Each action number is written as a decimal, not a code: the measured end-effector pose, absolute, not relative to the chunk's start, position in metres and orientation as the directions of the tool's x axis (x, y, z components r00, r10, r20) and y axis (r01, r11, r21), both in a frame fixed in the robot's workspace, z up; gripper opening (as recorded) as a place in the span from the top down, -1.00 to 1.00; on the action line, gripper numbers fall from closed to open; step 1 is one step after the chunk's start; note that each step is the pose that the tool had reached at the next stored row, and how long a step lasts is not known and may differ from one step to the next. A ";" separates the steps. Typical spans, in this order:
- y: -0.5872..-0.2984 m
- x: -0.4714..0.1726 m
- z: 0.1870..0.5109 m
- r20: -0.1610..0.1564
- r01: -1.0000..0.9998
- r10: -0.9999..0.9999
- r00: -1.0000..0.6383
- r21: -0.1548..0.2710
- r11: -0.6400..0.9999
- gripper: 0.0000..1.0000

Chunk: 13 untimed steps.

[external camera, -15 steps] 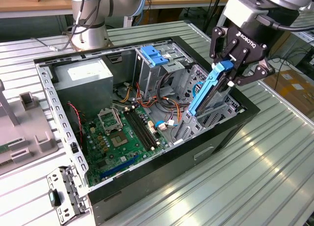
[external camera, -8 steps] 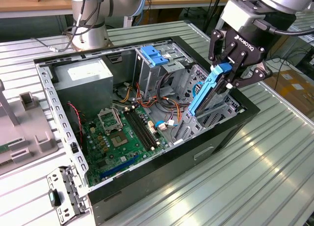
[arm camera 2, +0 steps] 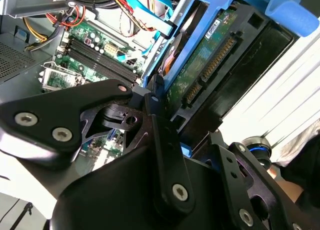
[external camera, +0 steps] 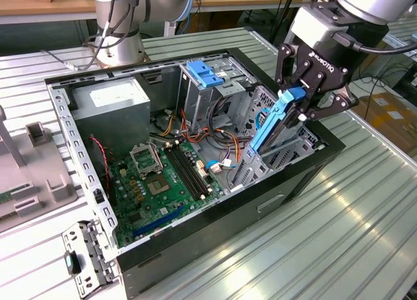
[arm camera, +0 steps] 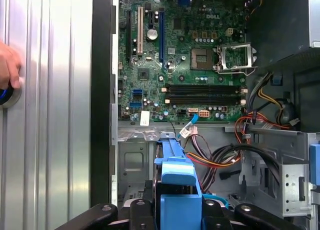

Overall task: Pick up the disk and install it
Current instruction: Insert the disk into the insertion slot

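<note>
Table: the open case is carried on the ribbed metal top, laid on its side so that its inside is reached from above.
Loose bracket: it is left at the table's near edge, just beside the case's near corner, and is judged to have been set aside out of the work's way.
Motherboard: it is fixed flat to the case floor along the near wall.
Disk: it is held over the case's corner on the exterior view's right. It is steeply tilted, with its lower end down at the drive bay by that wall and its upper end raised. In the second wrist view its green circuit side and connector are turned to the camera. The tilt is judged to aim the blue side rails into the bay's guides. Whether the lower end touches the bay cannot be told, and the disk is not yet seated.
Gripper: it is clamped on the disk's upper end, so the lower end is left free to enter.
Cage with blue cap: it stands upright by the case's far wall, apart from the disk.
Power supply: it is mounted in the case's far corner on the exterior view's left, well apart from the disk.
Person's hand: in the first wrist view it is seen on the table outside the case wall, clear of the gripper.
</note>
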<state>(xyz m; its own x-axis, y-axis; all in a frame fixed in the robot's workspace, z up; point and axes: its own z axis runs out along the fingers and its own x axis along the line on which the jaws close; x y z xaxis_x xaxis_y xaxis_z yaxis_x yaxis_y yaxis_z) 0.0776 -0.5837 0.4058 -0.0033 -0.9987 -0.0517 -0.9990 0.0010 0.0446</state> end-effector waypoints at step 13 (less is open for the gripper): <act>-0.584 0.078 0.396 -0.052 -0.999 -0.999 -0.003 0.045 0.001 0.27</act>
<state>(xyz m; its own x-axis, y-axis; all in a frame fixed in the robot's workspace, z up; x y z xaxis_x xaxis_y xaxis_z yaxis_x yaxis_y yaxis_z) 0.0776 -0.5837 0.3960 -0.0033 -0.9987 -0.0517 -0.9990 0.0010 0.0445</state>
